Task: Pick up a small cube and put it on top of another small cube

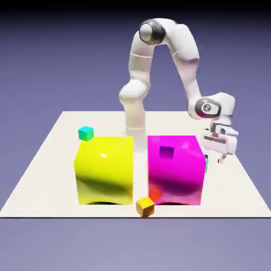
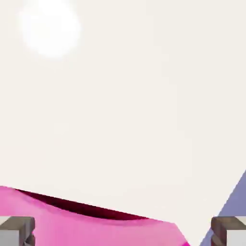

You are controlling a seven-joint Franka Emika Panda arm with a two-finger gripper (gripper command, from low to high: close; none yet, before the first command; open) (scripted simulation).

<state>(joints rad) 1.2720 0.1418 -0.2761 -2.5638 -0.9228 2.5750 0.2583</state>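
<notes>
In the exterior view, the small cube [image 1: 206,163] is showing only as a thin green sliver, mostly hiding behind the magenta block [image 1: 175,170] at its right-hand edge, just beside my gripper [image 1: 218,157]. My fingers are hanging close to that block's side, too small here for me to judge their spread. A purple cube [image 1: 166,152] is sitting on top of the magenta block, a teal cube [image 1: 86,133] is standing behind the yellow block [image 1: 104,169], and an orange cube [image 1: 145,206] is resting at the table's [image 1: 47,159] front edge. No writing is showing anywhere. In the hand view, my fingertips [image 2: 17,230] are sitting at opposite bottom corners, spread wide with nothing between them, over the table [image 2: 125,120]; the magenta block [image 2: 86,228] is cut off below, and the green cube is not appearing.
</notes>
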